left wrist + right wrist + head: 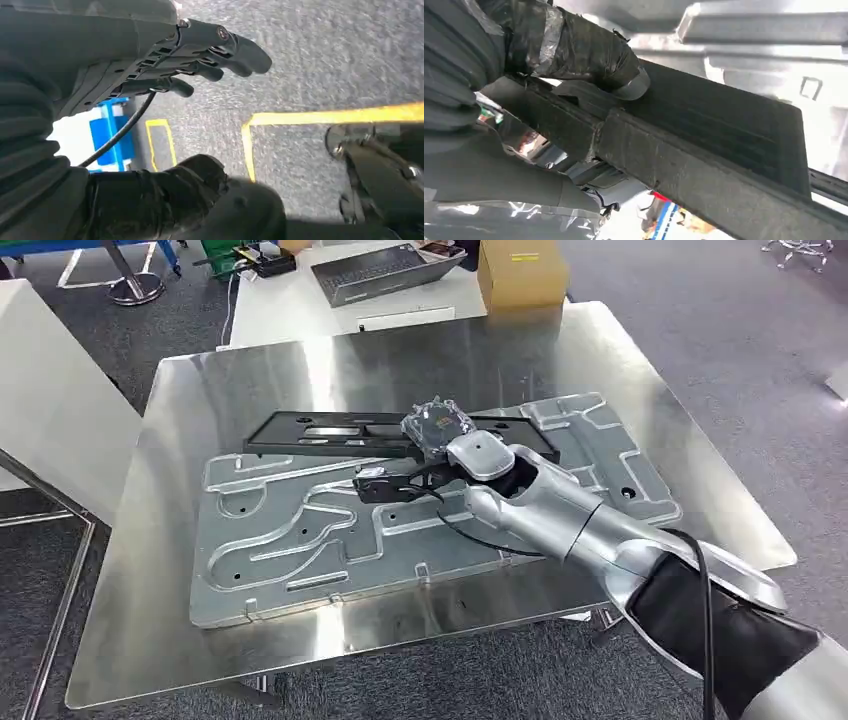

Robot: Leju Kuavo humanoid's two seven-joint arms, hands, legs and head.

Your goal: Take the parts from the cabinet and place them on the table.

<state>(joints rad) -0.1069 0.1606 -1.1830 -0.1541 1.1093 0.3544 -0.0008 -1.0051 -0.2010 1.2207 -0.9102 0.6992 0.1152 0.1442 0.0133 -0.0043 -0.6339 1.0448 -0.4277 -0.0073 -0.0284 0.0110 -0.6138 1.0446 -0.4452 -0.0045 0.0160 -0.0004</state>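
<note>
While right hand [420,475] grips the long black plastic frame part [330,435] lying on grey machined metal plate [300,530], shiny steel table [180,400], centre toward 12 o'clock, left hand [200,60] hangs fingers spread, holding nothing

Hiding part of the black part [330,432] and a stretch of the grey machined plate [300,530] beneath the right hand [440,465] and forearm in the head view, leaving the fingertips' contact too small to judge. Running off the picture's edge in the right wrist view, the black part [704,135] with the thumb [589,50] pressing on it and the remaining fingers lying concealed behind it. Blurring the floor [325,50] past the left hand [200,60], the yellow line [340,116] getting cut by the frame.
</note>
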